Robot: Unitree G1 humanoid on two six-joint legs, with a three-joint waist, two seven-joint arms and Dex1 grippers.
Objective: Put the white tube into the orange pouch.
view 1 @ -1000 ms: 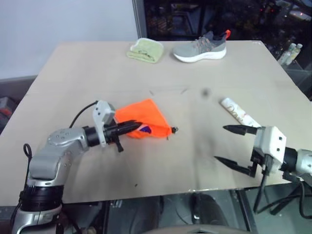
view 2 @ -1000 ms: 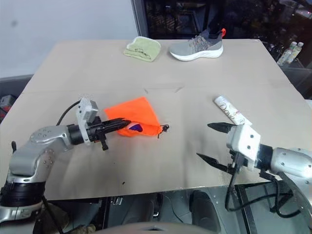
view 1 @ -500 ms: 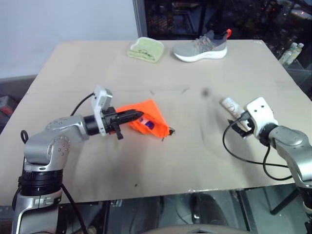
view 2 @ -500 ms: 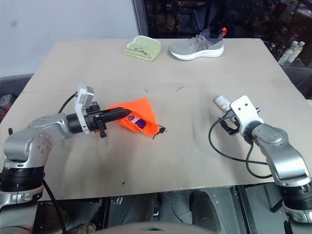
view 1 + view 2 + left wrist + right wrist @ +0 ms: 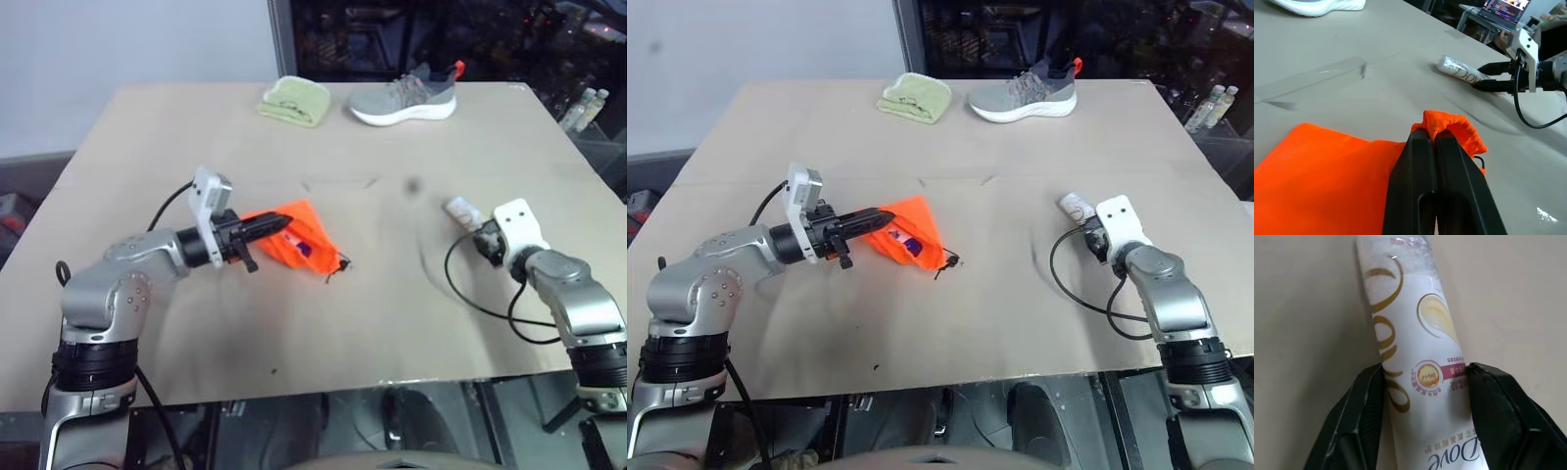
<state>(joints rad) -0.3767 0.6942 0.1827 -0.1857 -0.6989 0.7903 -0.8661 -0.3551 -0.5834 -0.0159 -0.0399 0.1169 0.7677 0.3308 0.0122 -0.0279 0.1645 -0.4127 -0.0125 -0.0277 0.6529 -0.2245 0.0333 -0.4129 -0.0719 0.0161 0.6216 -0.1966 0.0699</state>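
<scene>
Tan tabletop [image 5: 392,323] | left gripper [image 5: 1436,139] is staying clamped on orange pouch [image 5: 304,235] rim, 9 o'clock | right gripper [image 5: 1422,374], having swung in, is straddling and closing around white tube [image 5: 1410,333], 3 o'clock | tube is becoming liftable.

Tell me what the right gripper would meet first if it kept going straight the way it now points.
The white tube: it already lies between the right gripper's fingers on the table, lengthwise along that line. Going on, the fingers would probably slide along its sides.
</scene>
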